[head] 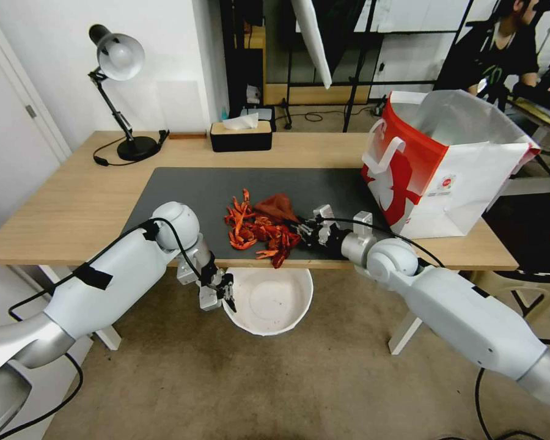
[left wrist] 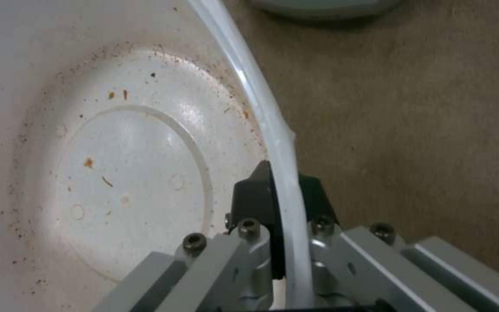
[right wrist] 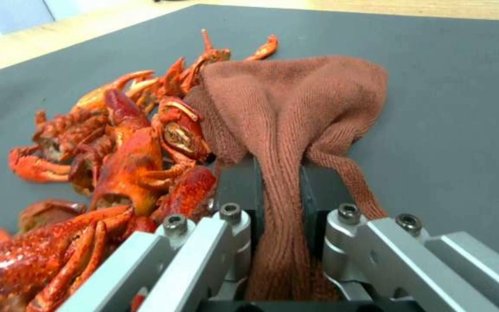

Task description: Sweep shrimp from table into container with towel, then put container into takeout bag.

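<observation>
Head camera high, facing table (head: 73, 208); wrist cameras close (claw-level).

— What is standing at the back of the room?

— A white wall (head: 165, 55) is running behind the desk, with a pale door (head: 12, 122) closing off the left side. 1 black desk lamp (head: 119, 61) is leaning over the far corner, and a black tissue box (head: 241, 135) is sitting beside it.

— And below?

— Brownish concrete (head: 238, 379) is covering the floor. Black metal shelving (head: 360, 55) is standing farther back, with cables trailing along the floor there.
</observation>
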{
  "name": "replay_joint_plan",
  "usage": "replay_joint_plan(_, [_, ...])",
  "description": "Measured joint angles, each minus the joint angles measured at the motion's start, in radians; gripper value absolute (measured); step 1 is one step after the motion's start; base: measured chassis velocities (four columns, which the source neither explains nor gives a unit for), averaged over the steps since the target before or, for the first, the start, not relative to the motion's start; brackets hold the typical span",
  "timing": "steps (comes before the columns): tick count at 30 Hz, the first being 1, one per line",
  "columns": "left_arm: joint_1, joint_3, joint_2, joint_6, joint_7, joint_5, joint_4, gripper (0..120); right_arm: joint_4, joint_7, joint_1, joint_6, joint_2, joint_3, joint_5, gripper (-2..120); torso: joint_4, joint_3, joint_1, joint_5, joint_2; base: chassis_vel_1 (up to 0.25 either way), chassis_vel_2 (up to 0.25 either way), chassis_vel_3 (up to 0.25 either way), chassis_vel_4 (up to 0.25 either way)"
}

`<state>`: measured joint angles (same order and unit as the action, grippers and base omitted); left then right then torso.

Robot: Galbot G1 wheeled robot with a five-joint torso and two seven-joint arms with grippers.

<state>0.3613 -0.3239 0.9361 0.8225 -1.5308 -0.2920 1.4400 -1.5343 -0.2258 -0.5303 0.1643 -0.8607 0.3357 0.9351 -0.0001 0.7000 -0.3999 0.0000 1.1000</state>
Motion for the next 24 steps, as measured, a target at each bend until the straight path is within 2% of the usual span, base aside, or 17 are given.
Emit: replay_joint_plan(24, [0.015,0.023,-0.025,0.0,0.0,0.001,0.003,0,-0.17,0.007,-0.089,0.005,0.078,-0.024,0.0,10,0.0001,0.0,0.0,0.0,0.0,0.0,0.0,0.0,0.0])
